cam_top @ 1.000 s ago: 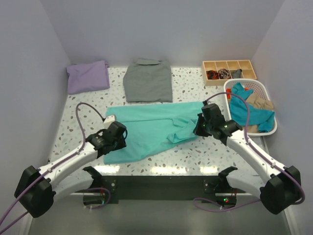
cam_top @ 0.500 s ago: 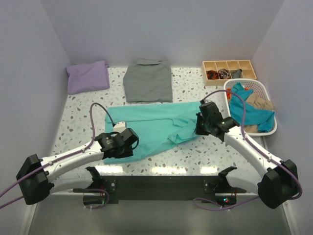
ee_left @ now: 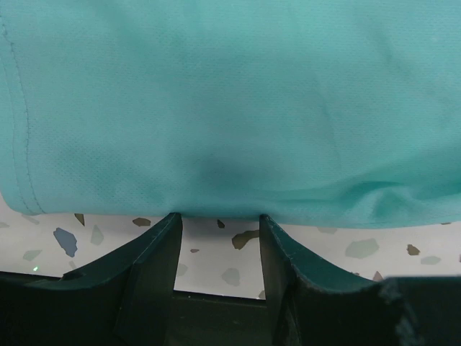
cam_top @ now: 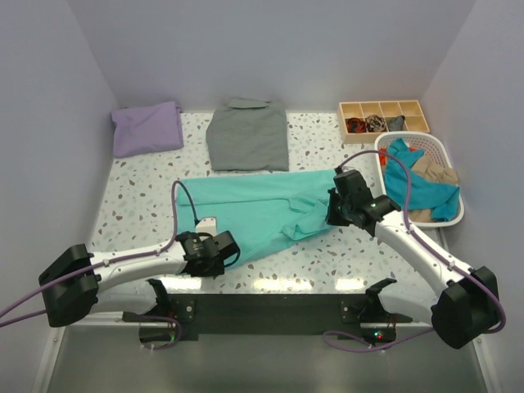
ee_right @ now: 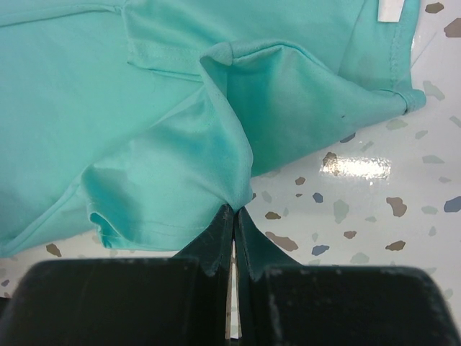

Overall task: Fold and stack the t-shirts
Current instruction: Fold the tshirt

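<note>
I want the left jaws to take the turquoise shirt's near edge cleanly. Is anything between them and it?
Nothing visible. The left jaws stand open right at the near edge of the shirt, and only a strip of bare table shows in the gap before the cloth.

Turquoise shirt (cam_top: 254,209), lavender shirt (cam_top: 147,128), grey shirt (cam_top: 248,135): three; basket (cam_top: 426,141): one; tray (cam_top: 352,109): one.
</note>
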You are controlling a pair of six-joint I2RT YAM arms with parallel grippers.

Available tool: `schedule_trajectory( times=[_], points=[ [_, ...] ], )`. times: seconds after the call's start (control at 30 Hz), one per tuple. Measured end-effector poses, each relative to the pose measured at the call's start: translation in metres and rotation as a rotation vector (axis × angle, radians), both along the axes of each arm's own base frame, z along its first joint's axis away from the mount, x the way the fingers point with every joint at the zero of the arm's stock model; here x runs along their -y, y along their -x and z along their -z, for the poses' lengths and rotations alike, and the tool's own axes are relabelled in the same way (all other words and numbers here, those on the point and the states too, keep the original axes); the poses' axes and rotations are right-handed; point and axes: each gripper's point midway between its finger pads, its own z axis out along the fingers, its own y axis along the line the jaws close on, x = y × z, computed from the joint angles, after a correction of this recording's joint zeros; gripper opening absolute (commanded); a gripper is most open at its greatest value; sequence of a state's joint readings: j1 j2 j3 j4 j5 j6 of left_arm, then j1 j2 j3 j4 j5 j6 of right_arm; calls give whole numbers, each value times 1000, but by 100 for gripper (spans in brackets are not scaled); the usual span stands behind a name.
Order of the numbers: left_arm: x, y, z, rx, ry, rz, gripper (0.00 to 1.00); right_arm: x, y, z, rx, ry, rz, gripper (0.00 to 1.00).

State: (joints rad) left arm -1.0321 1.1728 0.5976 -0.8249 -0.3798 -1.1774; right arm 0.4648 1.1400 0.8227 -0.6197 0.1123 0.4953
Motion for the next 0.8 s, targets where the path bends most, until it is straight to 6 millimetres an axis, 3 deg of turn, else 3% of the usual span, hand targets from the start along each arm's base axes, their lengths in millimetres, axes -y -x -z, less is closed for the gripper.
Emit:
schedule_trajectory(
  times=[0.37, 0.47, 0.6, 0.7, 0.8],
  points=[
    [-11, -4, 12, 49, -40, -30, 52, -4, 0, 0, -2, -17, -10, 1],
    [-10, -7, 12, 64, -32, -38, 43, -5, 0, 1, -8, -19, -14, 1],
    [-7, -10, 13, 85, -20, -48, 21, -5, 0, 0, -7, -20, -14, 1],
    [-8, -12, 13, 95, -23, -54, 10, -5, 0, 1, -7, -20, -14, 0],
    [-9, -12, 12, 98, -24, -53, 9, -4, 0, 1, -7, -17, -12, 0]
  ],
)
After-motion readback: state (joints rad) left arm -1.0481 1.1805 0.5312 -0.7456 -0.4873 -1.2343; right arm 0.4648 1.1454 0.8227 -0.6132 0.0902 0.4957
